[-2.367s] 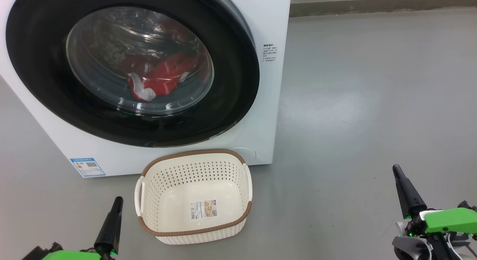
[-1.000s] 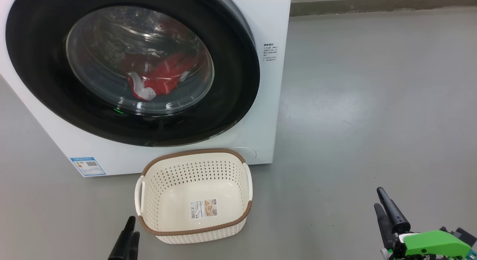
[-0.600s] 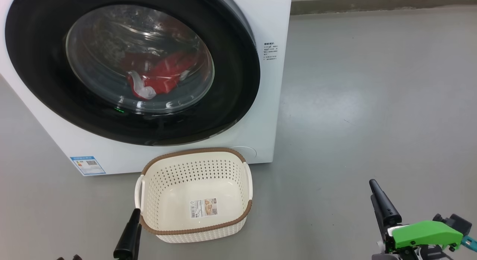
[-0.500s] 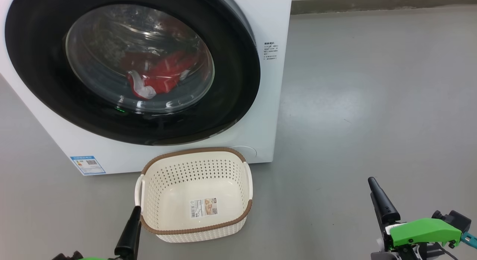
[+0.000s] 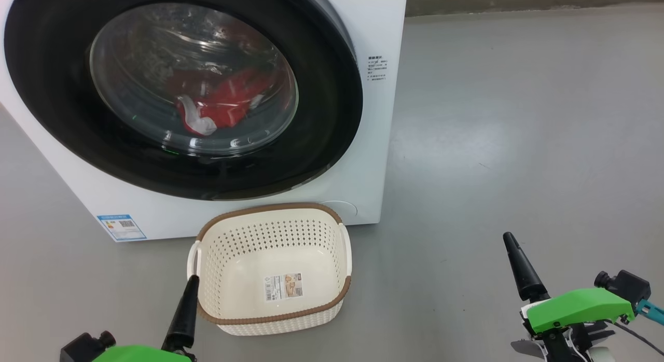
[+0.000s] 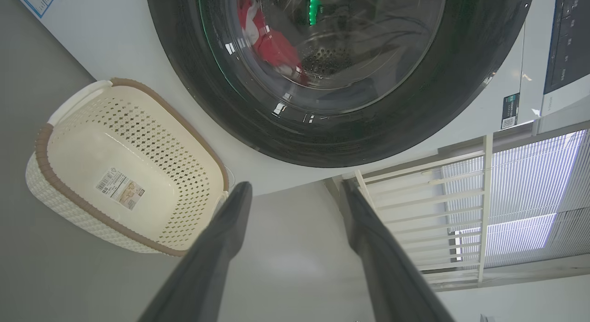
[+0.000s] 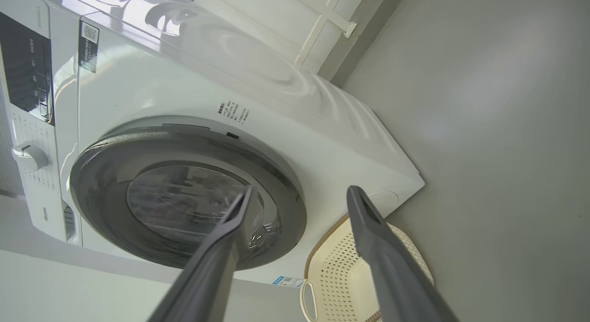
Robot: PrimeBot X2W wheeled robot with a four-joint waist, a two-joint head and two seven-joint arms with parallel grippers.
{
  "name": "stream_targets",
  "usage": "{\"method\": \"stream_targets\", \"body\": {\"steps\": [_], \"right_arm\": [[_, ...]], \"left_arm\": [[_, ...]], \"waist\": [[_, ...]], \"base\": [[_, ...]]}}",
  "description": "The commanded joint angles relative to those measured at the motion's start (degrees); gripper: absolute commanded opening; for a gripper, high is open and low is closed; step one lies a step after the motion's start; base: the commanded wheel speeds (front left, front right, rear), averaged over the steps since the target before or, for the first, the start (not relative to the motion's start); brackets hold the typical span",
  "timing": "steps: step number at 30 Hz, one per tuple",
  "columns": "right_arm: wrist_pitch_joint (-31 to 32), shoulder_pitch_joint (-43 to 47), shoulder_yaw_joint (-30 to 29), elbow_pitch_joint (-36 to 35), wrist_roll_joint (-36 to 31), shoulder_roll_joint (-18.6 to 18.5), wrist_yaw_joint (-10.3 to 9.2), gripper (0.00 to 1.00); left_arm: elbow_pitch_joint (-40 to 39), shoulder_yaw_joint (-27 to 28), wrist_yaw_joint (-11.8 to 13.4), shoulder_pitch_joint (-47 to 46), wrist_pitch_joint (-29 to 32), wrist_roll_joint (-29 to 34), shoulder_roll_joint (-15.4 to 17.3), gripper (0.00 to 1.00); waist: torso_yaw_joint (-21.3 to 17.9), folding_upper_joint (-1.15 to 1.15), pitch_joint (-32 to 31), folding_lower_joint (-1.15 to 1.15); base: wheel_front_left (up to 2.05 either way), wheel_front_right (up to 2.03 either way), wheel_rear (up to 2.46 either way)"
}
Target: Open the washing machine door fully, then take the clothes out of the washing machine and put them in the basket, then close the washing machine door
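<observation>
Poised before the washing machine with left claw, right claw spread empty, door shut, basket in front for clothes.

Grey floor, washing machine, basket just before it

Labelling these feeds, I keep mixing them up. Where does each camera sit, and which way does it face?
Left wrist: rides that wrist, looks along the open left gripper at the basket and washing machine door.
Right wrist: rides that wrist, looks along the open right gripper at the washing machine.
Head: on the head, looks forward and down; both grippers at the bottom edge.
Shared: all show door and basket; head and left wrist show the clothes.
</observation>
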Motion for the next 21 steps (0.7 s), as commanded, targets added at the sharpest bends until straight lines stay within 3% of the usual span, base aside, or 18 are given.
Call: {"method": "stream_targets", "body": {"steps": [1, 21], "right_arm": [[-0.78, -2.97, 0.65, -1.44, -2.5, -0.77, -0.02, 1.0], [-4.15, -5.73, 1.43, -3.75, -20.51, -1.14, -0.02, 1.0]], "left_arm": [[-1.65, 0.37, 0.48, -3.0, -0.71, 2.47, 0.67, 1.0], [-2.06, -1.08, 3.13, -6.07, -4.09, 18.75, 0.89, 1.0]], "waist": [[-0.02, 0.0, 0.05, -0.01], [0.02, 0.0, 0.55, -0.01]], "base": [[0.0, 0.0, 0.0], [0.0, 0.0, 0.0]]}}
